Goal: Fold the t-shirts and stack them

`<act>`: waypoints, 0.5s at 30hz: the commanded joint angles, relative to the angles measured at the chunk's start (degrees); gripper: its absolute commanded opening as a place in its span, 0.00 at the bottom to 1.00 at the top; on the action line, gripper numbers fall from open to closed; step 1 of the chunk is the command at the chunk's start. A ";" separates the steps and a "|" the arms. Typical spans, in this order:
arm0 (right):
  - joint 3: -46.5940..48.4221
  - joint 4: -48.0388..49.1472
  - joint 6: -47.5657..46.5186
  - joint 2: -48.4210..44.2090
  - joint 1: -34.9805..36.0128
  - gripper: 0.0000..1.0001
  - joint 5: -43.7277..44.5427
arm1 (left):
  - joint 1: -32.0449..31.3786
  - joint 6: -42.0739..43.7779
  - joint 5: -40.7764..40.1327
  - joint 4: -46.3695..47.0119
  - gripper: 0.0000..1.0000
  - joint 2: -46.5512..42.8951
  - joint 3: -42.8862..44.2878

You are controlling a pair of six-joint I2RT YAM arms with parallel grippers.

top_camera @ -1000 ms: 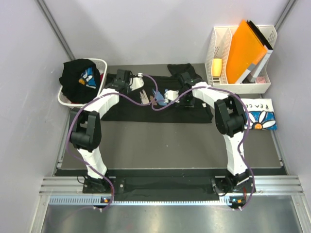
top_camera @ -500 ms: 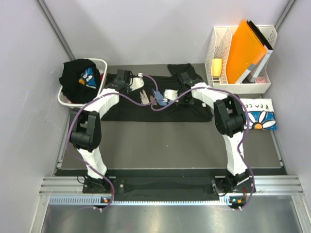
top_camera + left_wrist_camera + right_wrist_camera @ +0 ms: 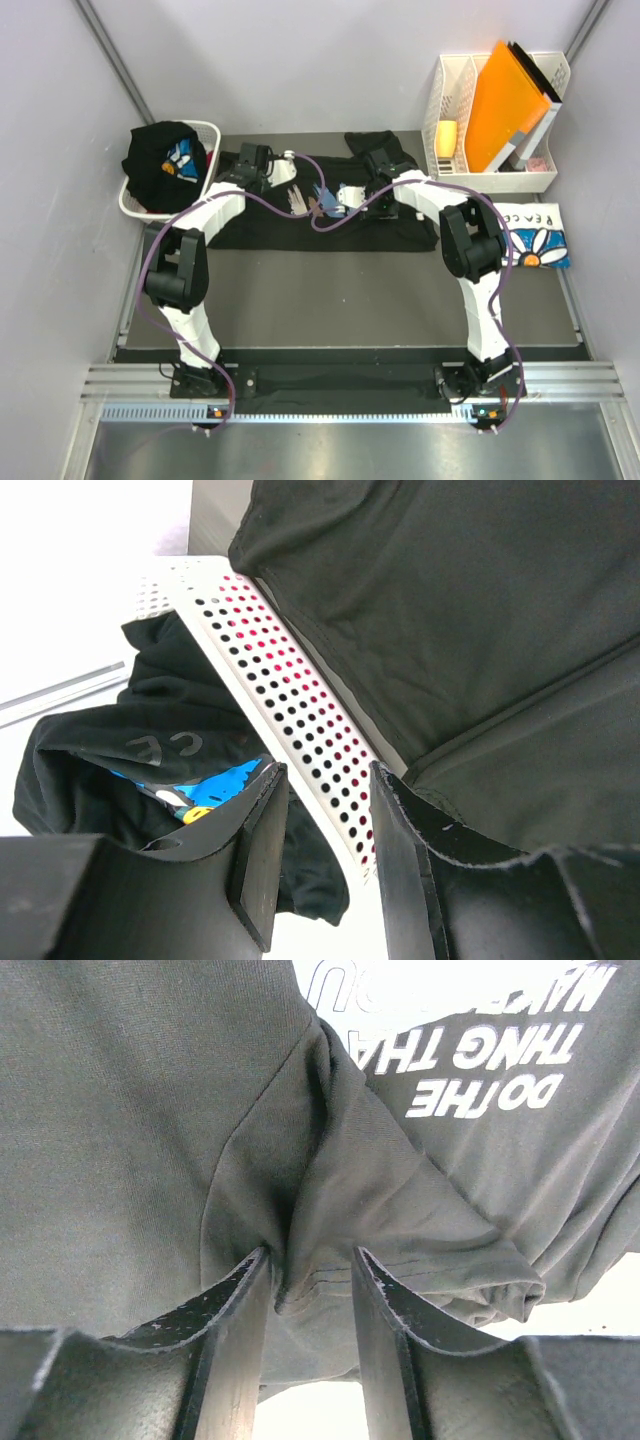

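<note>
A black t-shirt [image 3: 300, 228] with a blue, white and tan chest print [image 3: 325, 197] lies spread at the back of the table. My left gripper [image 3: 252, 158] hovers over its left shoulder beside the basket; in the left wrist view it [image 3: 328, 770] stands open with nothing between its fingers. My right gripper [image 3: 386, 210] presses on the shirt's right shoulder. In the right wrist view it [image 3: 311, 1255] is open, and a raised fold of the cloth [image 3: 300, 1190] sits between the jaws. A folded white t-shirt [image 3: 535, 235] with a daisy print lies at the right.
A white perforated laundry basket [image 3: 208, 130] at the back left holds another black tee [image 3: 160, 160]. A white file rack [image 3: 450, 110] with an orange folder [image 3: 505, 90] stands at the back right. Dark cloth with white lettering [image 3: 500, 1070] lies beyond the right gripper.
The right wrist has shifted slightly toward the back of the table over the shirt's shoulder. The left arm has not moved.
</note>
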 commanded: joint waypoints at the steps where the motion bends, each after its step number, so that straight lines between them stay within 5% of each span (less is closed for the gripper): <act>1: 3.37 -0.93 -0.73 -3.92 0.52 0.38 -0.97 | 0.13 -0.17 -0.12 2.49 0.43 -1.17 0.28; 15: 6.62 -3.83 1.91 -3.21 0.79 0.40 -3.96 | -0.05 -0.08 -0.12 2.31 0.43 -0.64 1.16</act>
